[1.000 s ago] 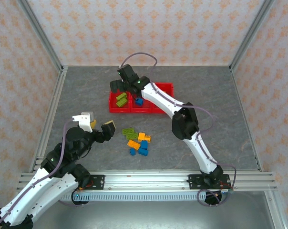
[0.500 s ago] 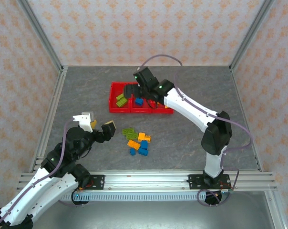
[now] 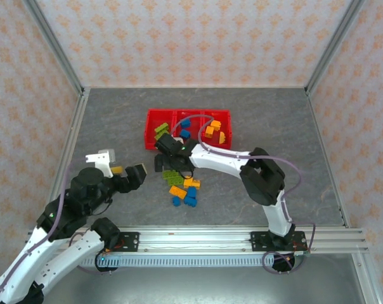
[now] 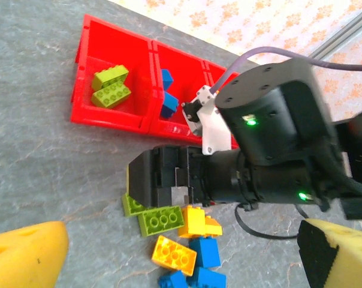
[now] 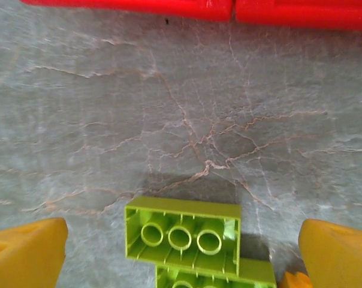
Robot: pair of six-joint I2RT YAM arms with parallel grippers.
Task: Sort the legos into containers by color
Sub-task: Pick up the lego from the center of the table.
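Observation:
The containers (image 3: 189, 112) are three joined red bins at the back of the table: the left one holds lime green legos (image 3: 160, 132), the middle one blue (image 3: 184, 129), the right one orange (image 3: 214, 129). In front of them lies a loose pile of legos (image 3: 183, 187) in all three colours. My right gripper (image 3: 168, 162) hangs open low over the pile's far left end. An upturned green lego (image 5: 184, 234) lies between its yellow pads (image 5: 26, 253), touching neither. My left gripper (image 3: 124, 171) is open and empty, left of the pile.
Metal frame rails (image 3: 70, 136) border the grey table on all sides but the back. The right arm's links (image 3: 226, 159) stretch from the pile toward the near right. In the left wrist view the right gripper's black body (image 4: 271, 150) sits between the containers (image 4: 109, 117) and the pile (image 4: 187, 240).
My right gripper has left the bins and swung forward and down to the pile's green legos. The left arm has shifted a little to the left.

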